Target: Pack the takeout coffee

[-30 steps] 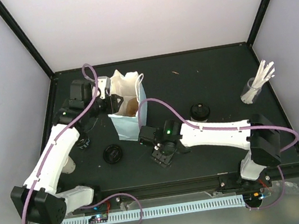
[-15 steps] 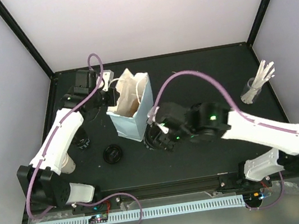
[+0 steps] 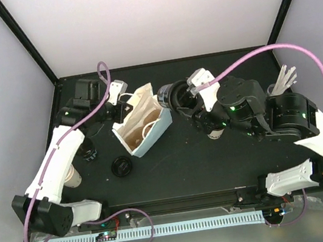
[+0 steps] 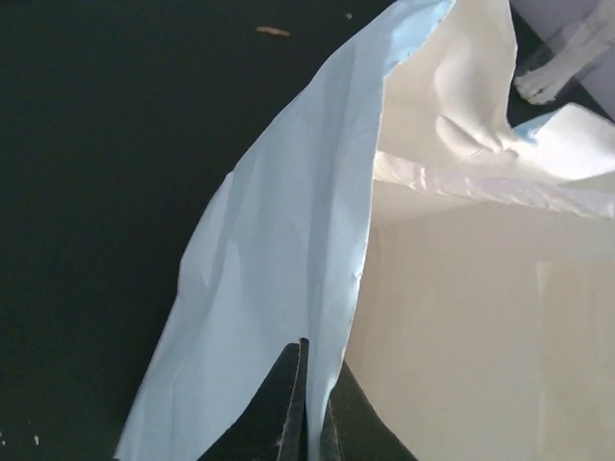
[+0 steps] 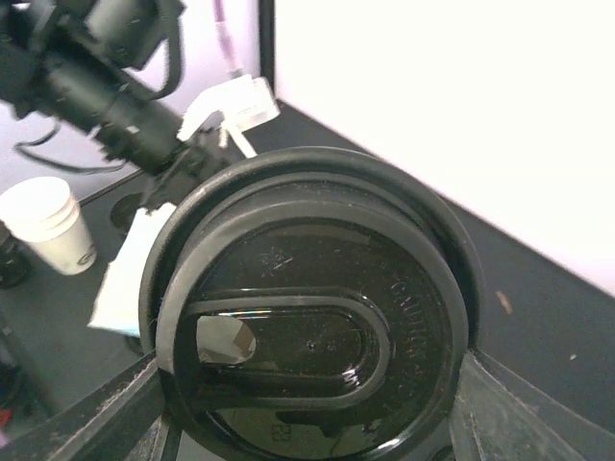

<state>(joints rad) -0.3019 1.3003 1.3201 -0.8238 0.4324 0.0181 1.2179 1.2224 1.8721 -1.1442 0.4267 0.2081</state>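
The lidded cup (image 5: 307, 327) was low on the table (image 3: 218, 167) in front of the bag (image 3: 144, 127) a second ago. You now have it raised just beside the bag's mouth, with the right gripper's (image 3: 176, 97) fingers (image 5: 86, 423) clamped around it. Its black lid fills the right wrist view, seated flat and whole, with the sip slot clear.

The bag has changed too. It stood upright, and now it leans over away from the cup. The left gripper (image 4: 307, 413), which was already at its rim, has its fingers (image 4: 288, 403) pinched together on the blue wall.

The brown carrier (image 3: 141, 133) shows inside the opened mouth, so I judge you are set to lower this cup into a hole. A loose lid (image 3: 121, 165) and an unlidded cup (image 3: 72, 178) wait on the table nearby.
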